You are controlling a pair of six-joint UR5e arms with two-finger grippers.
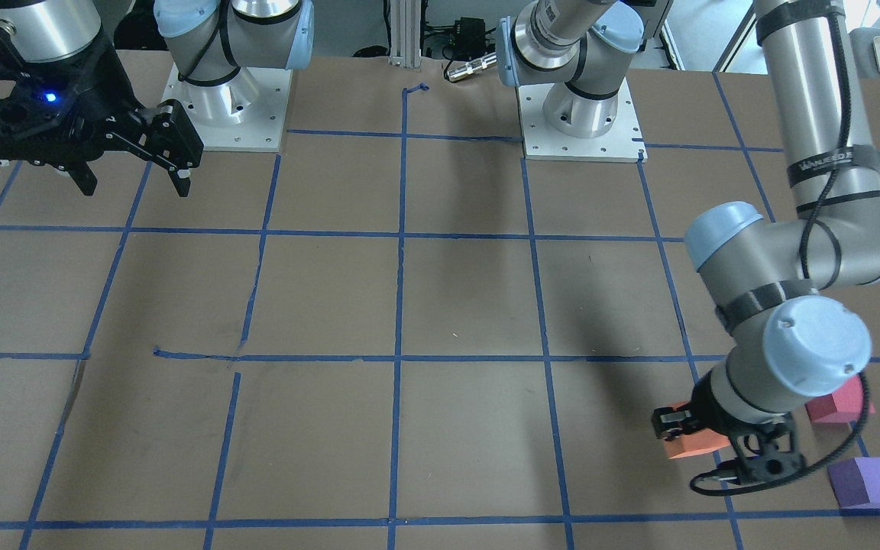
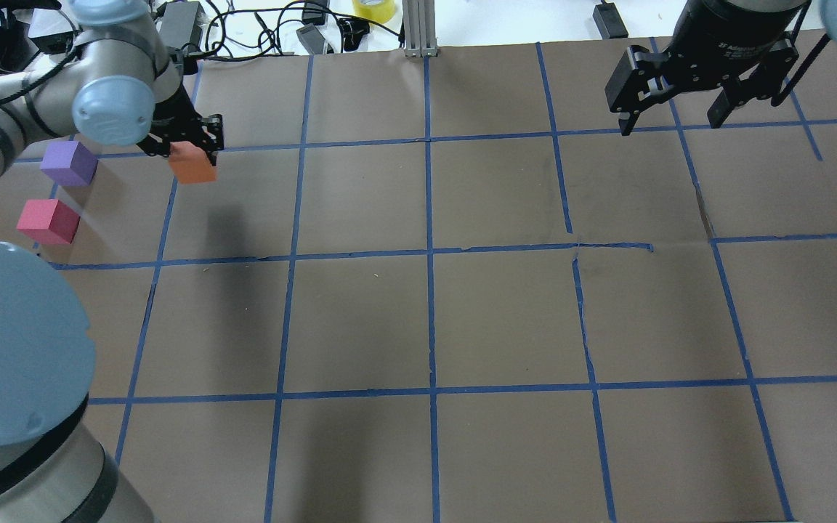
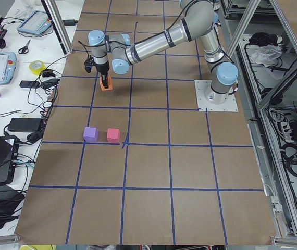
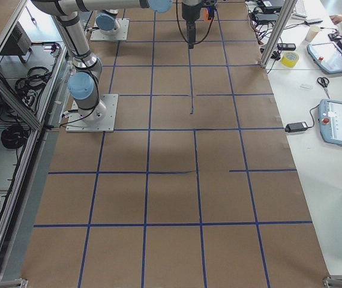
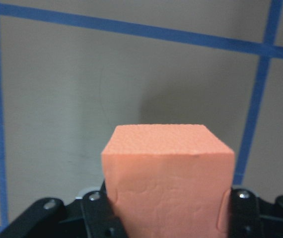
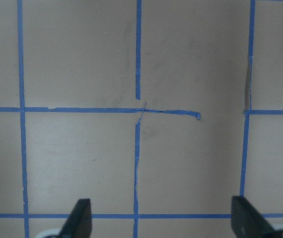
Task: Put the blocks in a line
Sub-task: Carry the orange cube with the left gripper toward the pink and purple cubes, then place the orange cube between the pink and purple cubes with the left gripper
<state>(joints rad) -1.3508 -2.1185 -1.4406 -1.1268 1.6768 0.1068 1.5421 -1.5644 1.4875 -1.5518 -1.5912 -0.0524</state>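
Note:
My left gripper is shut on the orange block at the table's far left, low over the brown paper; I cannot tell if the block touches it. The block fills the left wrist view between the two pads. The purple block and the red-pink block sit on the table to the left of it, close together, apart from the gripper. In the front-facing view the orange, red-pink and purple blocks show at the lower right. My right gripper is open and empty, high at the far right.
Blue tape lines mark a grid on the brown paper. The two arm bases stand at the robot's edge. Cables and a yellow tape roll lie beyond the far edge. My left arm's elbow is up near its base.

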